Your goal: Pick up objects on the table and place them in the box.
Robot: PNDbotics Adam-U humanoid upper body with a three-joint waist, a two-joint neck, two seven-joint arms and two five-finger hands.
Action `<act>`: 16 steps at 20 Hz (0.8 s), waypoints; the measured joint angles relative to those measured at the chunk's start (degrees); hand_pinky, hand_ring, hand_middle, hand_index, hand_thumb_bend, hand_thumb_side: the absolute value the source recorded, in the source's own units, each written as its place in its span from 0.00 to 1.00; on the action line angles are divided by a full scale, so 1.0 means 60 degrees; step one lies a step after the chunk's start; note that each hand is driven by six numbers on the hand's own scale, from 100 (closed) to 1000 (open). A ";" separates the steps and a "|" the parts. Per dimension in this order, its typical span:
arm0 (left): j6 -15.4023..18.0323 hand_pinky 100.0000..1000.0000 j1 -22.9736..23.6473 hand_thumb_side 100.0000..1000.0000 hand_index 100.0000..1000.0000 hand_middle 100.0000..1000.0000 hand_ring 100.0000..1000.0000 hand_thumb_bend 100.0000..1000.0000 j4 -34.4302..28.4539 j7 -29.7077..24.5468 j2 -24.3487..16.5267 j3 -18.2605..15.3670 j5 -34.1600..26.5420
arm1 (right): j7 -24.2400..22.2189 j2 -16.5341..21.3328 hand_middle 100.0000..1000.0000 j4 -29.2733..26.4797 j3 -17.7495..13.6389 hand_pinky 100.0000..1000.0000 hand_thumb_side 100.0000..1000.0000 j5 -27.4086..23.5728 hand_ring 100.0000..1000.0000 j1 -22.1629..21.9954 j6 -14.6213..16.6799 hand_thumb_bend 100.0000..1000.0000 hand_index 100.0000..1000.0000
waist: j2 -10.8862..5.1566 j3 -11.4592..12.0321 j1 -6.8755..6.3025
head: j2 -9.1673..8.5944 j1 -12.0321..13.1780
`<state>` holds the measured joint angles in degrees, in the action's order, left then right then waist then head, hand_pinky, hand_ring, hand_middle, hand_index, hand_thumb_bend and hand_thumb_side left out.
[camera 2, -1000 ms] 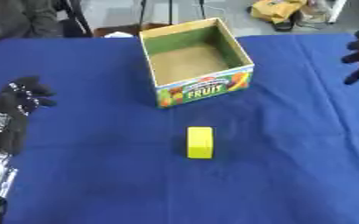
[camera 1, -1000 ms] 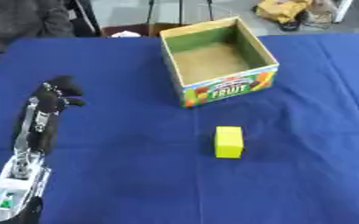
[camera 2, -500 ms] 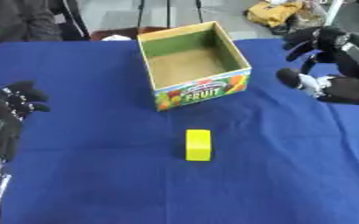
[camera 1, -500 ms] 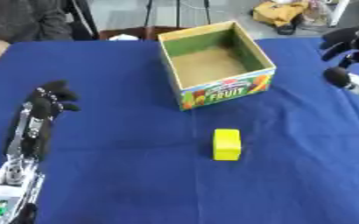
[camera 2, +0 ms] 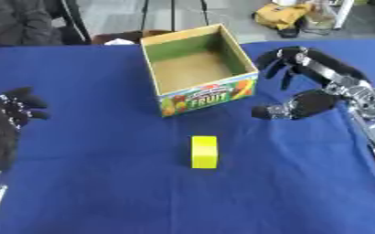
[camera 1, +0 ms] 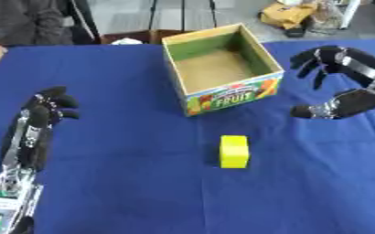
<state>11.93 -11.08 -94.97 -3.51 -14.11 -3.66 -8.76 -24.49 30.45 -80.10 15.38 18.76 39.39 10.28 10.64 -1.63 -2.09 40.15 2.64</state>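
The right hand (camera 2: 307,93) hangs over the blue tablecloth (camera 1: 126,183) with fingers and thumb spread wide, released and holding nothing. Just to its left stands the open cardboard box (camera 1: 221,68), green-walled inside with a fruit label on the front, its floor bare. The yellow block (camera 2: 204,151) lies nearer the robot and to that hand's left, apart from the box, with nothing between it and the hand. The left hand (camera 1: 45,109) rests far to the left, fingers loosely bent, empty. Beyond the table's far edge lie a yellow bag (camera 1: 291,13), stand legs and a grey floor.
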 measured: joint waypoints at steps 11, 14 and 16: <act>-0.0016 0.55 -0.0006 0.75 0.74 0.53 0.61 0.93 0.0002 -0.0123 0.0035 0.0101 -0.0050 | -0.0140 -0.1140 0.75 0.1888 0.0225 0.54 0.37 0.1570 0.81 0.0336 0.0857 0.72 0.86 | 0.0008 0.0106 -0.0046 | -0.0078 -0.0328; -0.0016 0.55 -0.0007 0.75 0.74 0.53 0.62 0.93 0.0004 -0.0125 0.0080 0.0102 -0.0051 | -0.0255 -0.1255 0.75 0.2071 0.0275 0.54 0.38 0.1726 0.80 0.0336 0.0983 0.72 0.85 | 0.0020 0.0102 -0.0045 | -0.0080 -0.0359; -0.0017 0.55 -0.0008 0.75 0.74 0.53 0.62 0.93 0.0010 -0.0127 0.0084 0.0102 -0.0051 | -0.0314 -0.1321 0.75 0.2163 0.0310 0.54 0.38 0.1797 0.80 0.0336 0.1041 0.72 0.85 | 0.0022 0.0095 -0.0045 | -0.0081 -0.0366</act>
<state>11.83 -11.12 -94.92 -4.27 -13.60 -3.05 -9.07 -26.37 22.52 -67.12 17.24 29.54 41.41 16.53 10.77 -1.06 -2.36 39.66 0.44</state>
